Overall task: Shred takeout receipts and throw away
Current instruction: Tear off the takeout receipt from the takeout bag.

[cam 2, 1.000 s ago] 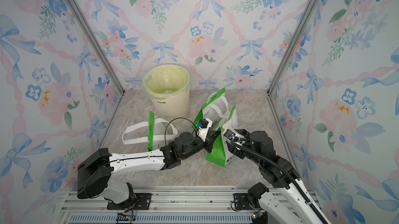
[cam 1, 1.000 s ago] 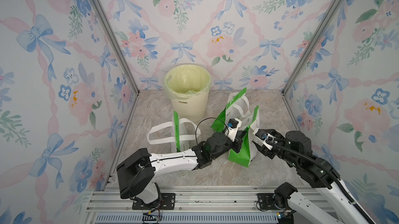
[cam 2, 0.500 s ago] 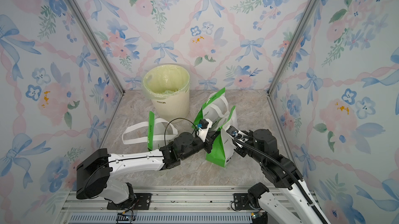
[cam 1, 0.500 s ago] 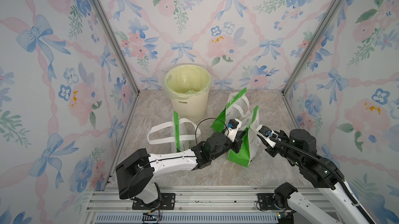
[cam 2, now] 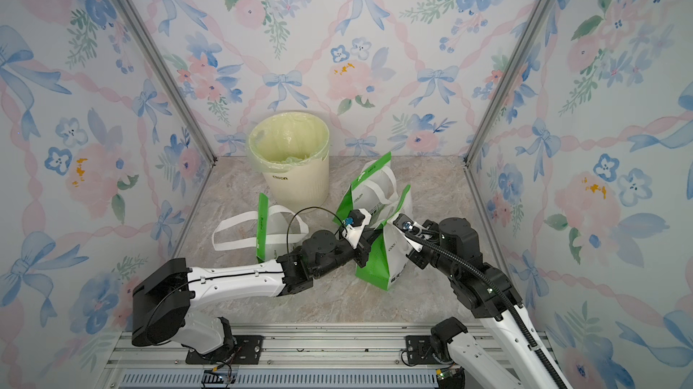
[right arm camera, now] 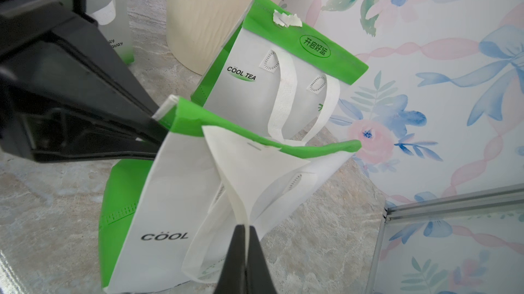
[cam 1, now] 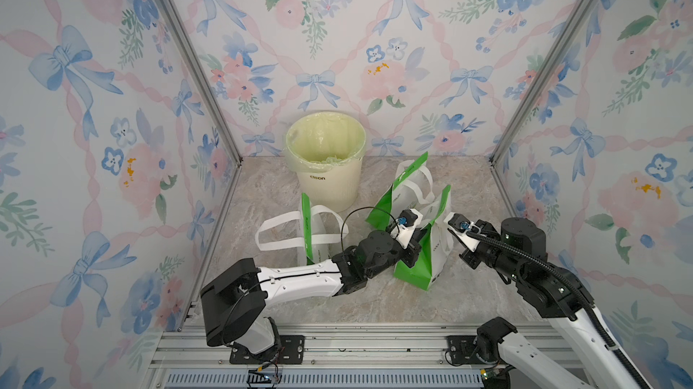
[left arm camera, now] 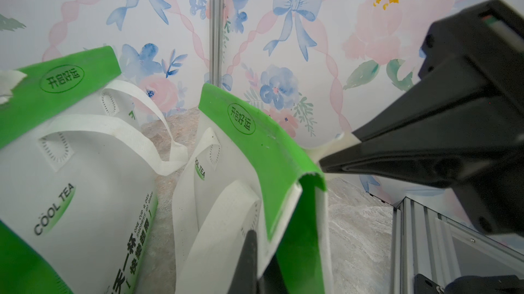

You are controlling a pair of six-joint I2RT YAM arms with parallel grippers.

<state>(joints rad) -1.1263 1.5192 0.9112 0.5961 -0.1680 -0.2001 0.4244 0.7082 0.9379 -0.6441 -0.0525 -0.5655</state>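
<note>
A white takeout receipt (right arm camera: 241, 165) is fixed to the green top band of the near green-and-white bag (cam 1: 423, 263). It curls away from the bag's face. My right gripper (right arm camera: 246, 230) is shut on the receipt's free end. My left gripper (left arm camera: 258, 253) is shut on this bag's top edge at the other corner, and its black body (right arm camera: 85, 102) shows in the right wrist view. In the left wrist view a sliver of the receipt (left arm camera: 326, 148) shows at the right gripper's tip. The rest of the slip is hidden there behind the bag.
A cream bin (cam 1: 326, 158) with a pale liner stands at the back. A second bag (cam 1: 405, 188) leans behind the near one, with torn white scraps (right arm camera: 286, 19) stuck on its green band. A third bag (cam 1: 311, 229) stands to the left. Walls close in on three sides.
The right gripper's jaws have gone from open to shut on the receipt, and it has lifted slightly. The left arm and the other bags have stayed put, but the near bag has shifted slightly.
</note>
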